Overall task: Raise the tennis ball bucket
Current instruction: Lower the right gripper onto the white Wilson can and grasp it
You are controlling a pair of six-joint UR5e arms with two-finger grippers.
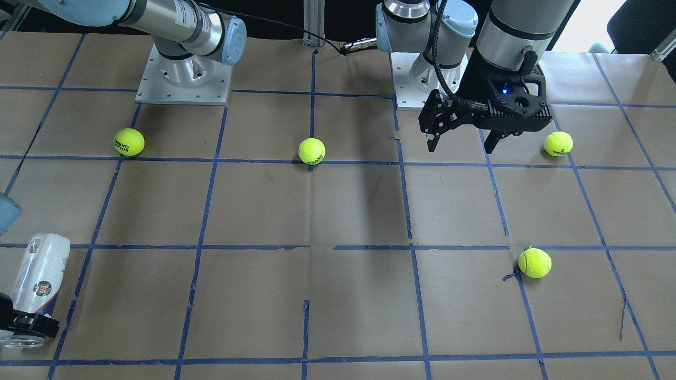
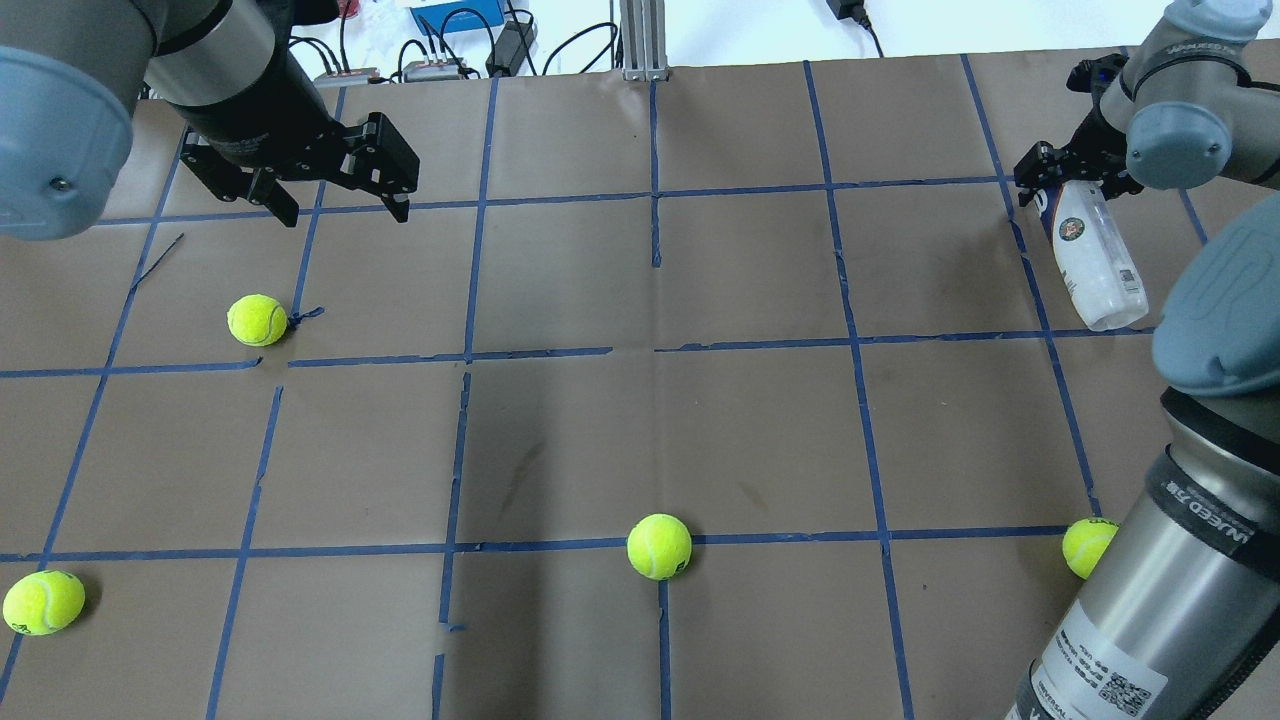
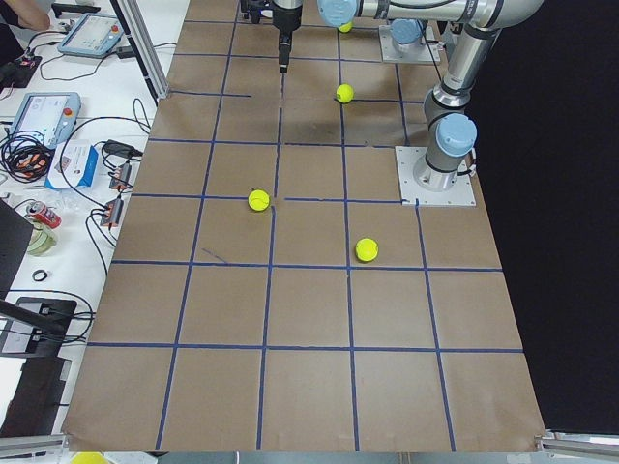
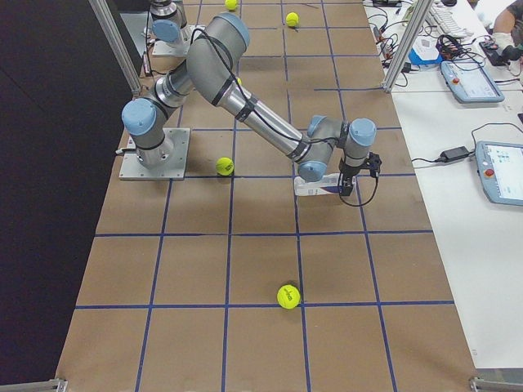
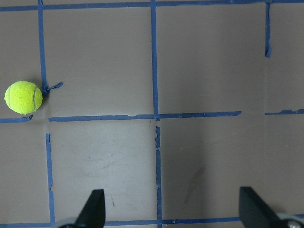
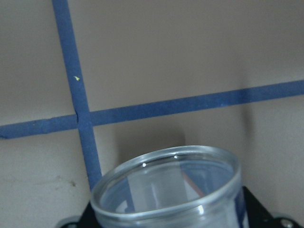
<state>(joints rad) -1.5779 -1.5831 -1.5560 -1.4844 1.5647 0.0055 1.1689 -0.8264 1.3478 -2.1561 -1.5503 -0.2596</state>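
Note:
The tennis ball bucket is a slim clear can with a white label and a round emblem. It lies on its side at the table's far right in the overhead view, and at the lower left in the front view. My right gripper is open around it near its open end. In the right wrist view the rim fills the space between the fingers. My left gripper is open and empty, hovering above the paper at the far left, well apart from the bucket.
Several yellow-green tennis balls lie loose: one near the left gripper, one at the near middle, one at the near left, one beside the right arm. The table is brown paper with a blue tape grid.

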